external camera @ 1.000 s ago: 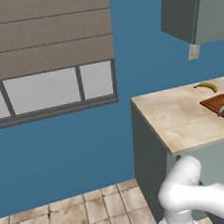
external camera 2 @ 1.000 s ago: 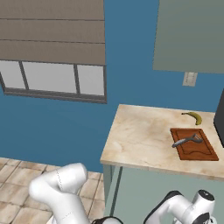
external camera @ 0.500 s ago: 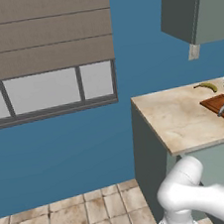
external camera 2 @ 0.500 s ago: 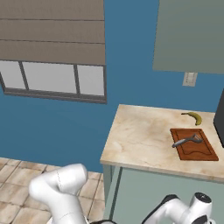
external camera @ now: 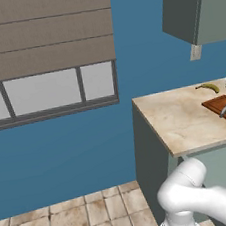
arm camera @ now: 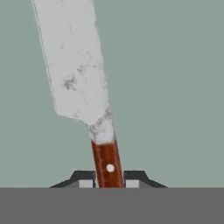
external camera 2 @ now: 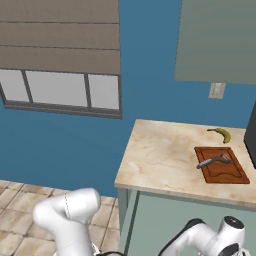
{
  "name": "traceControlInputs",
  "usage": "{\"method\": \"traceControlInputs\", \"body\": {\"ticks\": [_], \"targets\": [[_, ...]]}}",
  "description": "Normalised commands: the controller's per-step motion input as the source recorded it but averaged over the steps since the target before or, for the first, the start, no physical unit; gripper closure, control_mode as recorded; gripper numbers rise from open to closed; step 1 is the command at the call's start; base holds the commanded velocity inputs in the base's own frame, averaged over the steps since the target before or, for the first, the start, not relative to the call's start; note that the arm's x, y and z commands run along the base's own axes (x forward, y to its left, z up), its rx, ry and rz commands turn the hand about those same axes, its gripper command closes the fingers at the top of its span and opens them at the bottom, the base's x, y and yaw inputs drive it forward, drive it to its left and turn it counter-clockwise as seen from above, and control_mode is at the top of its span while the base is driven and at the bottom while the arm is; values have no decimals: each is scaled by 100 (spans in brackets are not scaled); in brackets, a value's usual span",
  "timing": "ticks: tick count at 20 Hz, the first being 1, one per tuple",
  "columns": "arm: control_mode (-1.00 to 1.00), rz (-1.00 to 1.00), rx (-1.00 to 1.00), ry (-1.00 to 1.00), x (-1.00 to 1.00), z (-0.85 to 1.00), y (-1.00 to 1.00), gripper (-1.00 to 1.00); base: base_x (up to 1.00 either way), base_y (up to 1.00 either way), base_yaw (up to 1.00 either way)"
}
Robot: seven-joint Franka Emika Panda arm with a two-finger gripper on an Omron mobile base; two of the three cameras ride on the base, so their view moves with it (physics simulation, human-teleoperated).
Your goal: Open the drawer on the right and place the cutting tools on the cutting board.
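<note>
Cutting board (external camera 2: 222,169): it lies flat at the right end of the beige marbled worktop (external camera 2: 160,160), reddish-brown with a darker grooved rim. In the left base view the board (external camera: 216,104) runs off the right edge.

Working across the right base view from the left: a window (external camera 2: 60,90) sits in the blue wall under a lowered grey-brown blind (external camera 2: 60,35), with tiled floor (external camera 2: 15,225) below. The white arm rises at the lower left. Next comes the worktop on its grey-green cabinet front. A grey-handled tool (external camera 2: 212,161) lies slantwise on the board's left half, its head toward the back right. Just behind the board a banana (external camera 2: 220,133) rests on the worktop, near the board but apart from it. Above on the wall are a pale outlet plate (external camera 2: 216,90) and a grey-green wall cabinet (external camera 2: 217,40). A dark appliance (external camera 2: 251,145) stands at the right edge, just beside the board.

In the hand view a cleaver (arm camera: 76,74) lies against a plain grey-green surface, its broad scuffed blade reaching up and to the left. Its reddish wooden handle (arm camera: 107,159), with one pale rivet, runs down between the fingertips (arm camera: 86,181). The gripper (arm camera: 109,183) is closed around that handle, with a tip pressed to each side of it.
</note>
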Motion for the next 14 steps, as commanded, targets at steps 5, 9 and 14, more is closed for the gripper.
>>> {"method": "traceControlInputs", "body": {"ticks": [5, 9, 14], "targets": [[-100, -6, 5, 0, -1, 100, 13, 100, 0, 0, 0], [-100, -9, 3, 4, -14, 99, 31, 100, 0, 0, 0], [-100, -14, 0, 2, -31, 83, 54, 100, 0, 0, 0]]}}
